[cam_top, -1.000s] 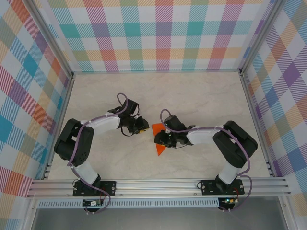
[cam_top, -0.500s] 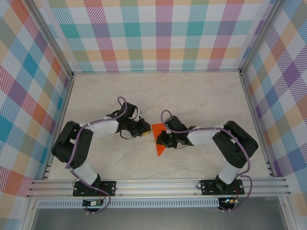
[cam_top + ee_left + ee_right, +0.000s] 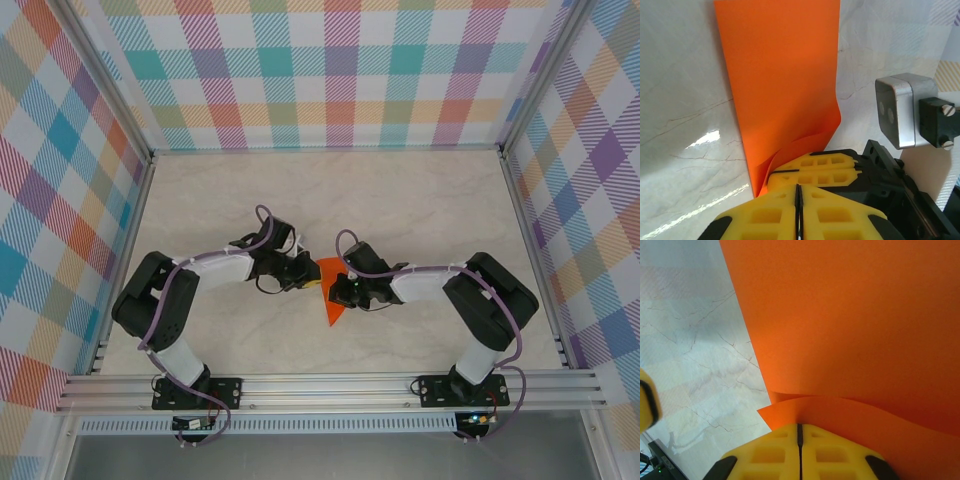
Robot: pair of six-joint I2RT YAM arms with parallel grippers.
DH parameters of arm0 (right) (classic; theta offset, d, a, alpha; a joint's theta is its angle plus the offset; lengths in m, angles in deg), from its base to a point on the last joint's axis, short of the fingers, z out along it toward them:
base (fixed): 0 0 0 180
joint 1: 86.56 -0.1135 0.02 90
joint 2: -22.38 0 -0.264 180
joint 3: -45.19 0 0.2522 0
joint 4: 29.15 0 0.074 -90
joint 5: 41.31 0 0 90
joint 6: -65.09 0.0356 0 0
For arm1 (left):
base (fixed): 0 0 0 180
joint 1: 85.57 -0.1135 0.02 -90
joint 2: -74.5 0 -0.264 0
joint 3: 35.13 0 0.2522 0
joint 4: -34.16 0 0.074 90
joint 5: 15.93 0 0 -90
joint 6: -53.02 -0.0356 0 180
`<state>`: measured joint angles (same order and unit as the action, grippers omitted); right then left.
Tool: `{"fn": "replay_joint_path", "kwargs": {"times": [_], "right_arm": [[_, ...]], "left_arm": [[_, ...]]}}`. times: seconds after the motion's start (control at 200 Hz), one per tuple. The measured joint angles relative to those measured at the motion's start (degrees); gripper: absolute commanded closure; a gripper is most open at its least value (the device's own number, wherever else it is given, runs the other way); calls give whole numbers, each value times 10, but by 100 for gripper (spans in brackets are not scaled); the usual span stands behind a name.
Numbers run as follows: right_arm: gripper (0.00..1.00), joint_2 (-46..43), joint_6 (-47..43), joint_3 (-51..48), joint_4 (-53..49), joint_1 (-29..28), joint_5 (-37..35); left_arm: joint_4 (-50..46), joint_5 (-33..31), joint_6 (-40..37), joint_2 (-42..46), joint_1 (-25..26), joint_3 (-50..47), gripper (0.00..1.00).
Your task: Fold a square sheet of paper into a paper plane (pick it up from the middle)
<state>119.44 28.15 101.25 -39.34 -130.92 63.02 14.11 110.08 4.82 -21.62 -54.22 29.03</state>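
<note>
The orange sheet of paper (image 3: 331, 303) lies partly folded on the table's middle, one corner pointing toward the arms. In the left wrist view the paper (image 3: 780, 75) runs away flat, and its near edge curls up into a flap. My right gripper (image 3: 339, 291) is shut and rests on that flap (image 3: 850, 420), its fingertips (image 3: 800, 426) together on the curled layer. My left gripper (image 3: 307, 279) is shut too, with its tips (image 3: 799, 187) right beside the right gripper's yellow fingers (image 3: 815, 166) at the paper's left edge, nothing seen between them.
Pale marbled tabletop (image 3: 420, 200) surrounds the paper, with checked walls on three sides and an aluminium rail (image 3: 330, 385) along the near edge. A silver block on the right wrist (image 3: 897, 117) stands close to my left gripper.
My left gripper has moved right and a little nearer, from clear of the paper up to its left edge beside the right gripper. The right gripper and paper have stayed put.
</note>
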Motion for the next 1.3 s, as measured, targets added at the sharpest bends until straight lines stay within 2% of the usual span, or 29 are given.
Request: {"fn": "replay_joint_path", "kwargs": {"times": [0.21,0.445,0.8,1.305], "right_arm": [[100,0,0,0,-2,0,0],[100,0,0,1,-4,0,0],[100,0,0,2,-4,0,0],[100,0,0,2,-4,0,0]], "left_arm": [[0,-2,-7,-11,18,0,100],[-18,-16,-21,-33,42,8,100],[-27,-29,-27,-56,45,21,100],[-64,-83,-65,-68,53,42,100]]}}
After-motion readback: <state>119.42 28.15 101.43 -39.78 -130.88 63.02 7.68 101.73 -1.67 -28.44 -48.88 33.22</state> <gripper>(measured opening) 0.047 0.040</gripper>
